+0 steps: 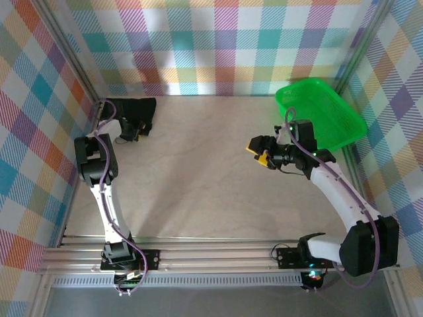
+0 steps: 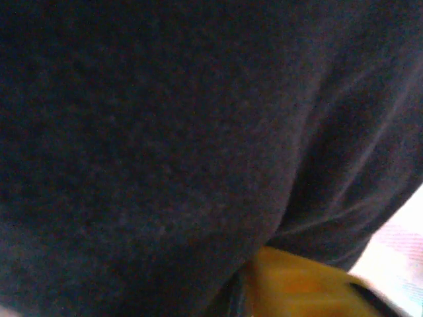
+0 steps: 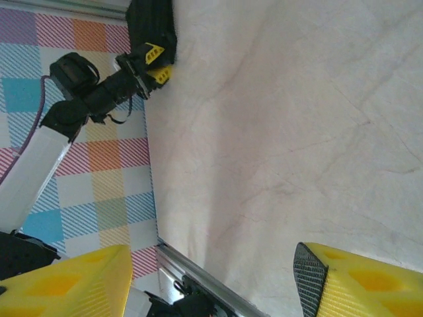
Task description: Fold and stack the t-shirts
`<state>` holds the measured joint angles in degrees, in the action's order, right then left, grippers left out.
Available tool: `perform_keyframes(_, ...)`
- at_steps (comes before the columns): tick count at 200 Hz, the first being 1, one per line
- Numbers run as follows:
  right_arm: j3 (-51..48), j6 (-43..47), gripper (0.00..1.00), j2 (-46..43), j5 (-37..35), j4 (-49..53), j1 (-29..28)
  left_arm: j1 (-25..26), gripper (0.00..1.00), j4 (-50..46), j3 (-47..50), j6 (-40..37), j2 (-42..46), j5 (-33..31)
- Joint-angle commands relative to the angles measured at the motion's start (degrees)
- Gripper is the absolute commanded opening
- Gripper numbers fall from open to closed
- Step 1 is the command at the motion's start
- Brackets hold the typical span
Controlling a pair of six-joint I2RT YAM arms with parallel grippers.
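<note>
Viewing overhead: t-shirt (image 1: 134,106) touches left gripper (image 1: 137,129), far-left corner; wrist close-up cannot settle its grip. Right gripper (image 1: 258,150) agape, empty.

Ahead of the right end effector (image 1: 259,150), whose jaws stand wide apart with nothing between them, the bench (image 1: 198,185) runs open right across to the left end effector (image 1: 137,129). Behind the right end effector, the green basket (image 1: 322,113) takes up the far corner. Its rim rises above the bench, close to that arm's wrist. The left end effector is hemmed in. The black t-shirt (image 1: 131,109) lies folded right against it on its far side, and the plaid wall (image 1: 39,132) and metal frame rail (image 1: 99,111) stand close on its outer side. Only its inner and near sides open onto free bench.
</note>
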<state>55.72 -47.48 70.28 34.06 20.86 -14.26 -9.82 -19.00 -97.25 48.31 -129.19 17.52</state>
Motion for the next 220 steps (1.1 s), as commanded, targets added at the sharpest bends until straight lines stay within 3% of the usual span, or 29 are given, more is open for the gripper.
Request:
perform_keyframes(1,2.0,-0.5,0.69,-2.3,-0.7,-6.4,0.2,1.5,0.84,-4.4,1.7,-1.2,9.5,-1.7)
perform_keyframes(7,2.1,-0.9,0.7,-2.6,-1.2,-7.8,0.2,2.1,0.98,-4.8,2.7,-1.0,12.0,-2.0)
perform_keyframes(10,2.2,-1.2,0.71,-2.7,-1.5,-8.4,0.2,2.4,1.0,-4.9,3.4,-0.9,13.4,-2.3)
perform_keyframes(32,5.0,-2.0,0.8,-2.5,-3.9,-9.6,0.3,4.9,1.0,-7.9,8.0,-1.2,24.8,-6.5)
perform_keyframes(33,5.2,-2.0,0.81,-2.4,-4.0,-9.5,0.2,5.0,1.0,-8.2,8.2,-1.3,25.3,-6.7)
perform_keyframes(35,5.6,-1.8,0.95,-2.3,-4.2,-9.2,0.3,5.2,1.0,-8.6,8.6,-1.3,26.4,-7.2)
perform_keyframes(38,6.2,-1.8,1.0,-2.2,-4.6,-9.0,0.3,5.6,1.0,-9.6,9.1,-1.4,28.0,-8.1)
perform_keyframes(63,12.0,1.3,1.0,-1.2,-9.1,-1.9,0.3,9.9,1.0,-16.5,15.1,-2.5,41.1,-18.8)
perform_keyframes(97,16.0,11.4,1.0,-3.1,-27.5,12.5,0.3,15.1,1.0,-24.8,25.3,-3.3,55.4,-33.8)
perform_keyframes(117,12.9,13.6,1.0,-3.4,-45.2,19.5,0.4,21.3,1.0,-29.2,33.9,-1.9,64.2,-53.2)
perform_keyframes(126,8.5,17.3,1.0,-4.7,-49.4,16.9,0.8,22.5,1.0,-28.4,38.5,-3.9,67.7,-56.9)
perform_keyframes(145,-6.6,30.0,1.0,-10.1,-52.7,0.2,1.5,22.7,1.0,-19.6,48.7,-16.1,74.4,-56.5)
perform_keyframes(170,-20.1,40.4,1.0,-11.9,-56.0,-14.8,3.6,22.6,1.0,0.6,63.2,-39.1,79.6,-48.8)
perform_keyframes(193,-23.5,40.5,1.0,-5.6,-48.8,-20.9,9.5,18.9,1.0,19.8,74.2,-41.0,78.0,-42.4)
perform_keyframes(220,-25.3,40.0,1.0,3.7,-43.4,-34.4,13.9,14.4,1.0,28.1,74.5,-39.0,64.9,-36.5)
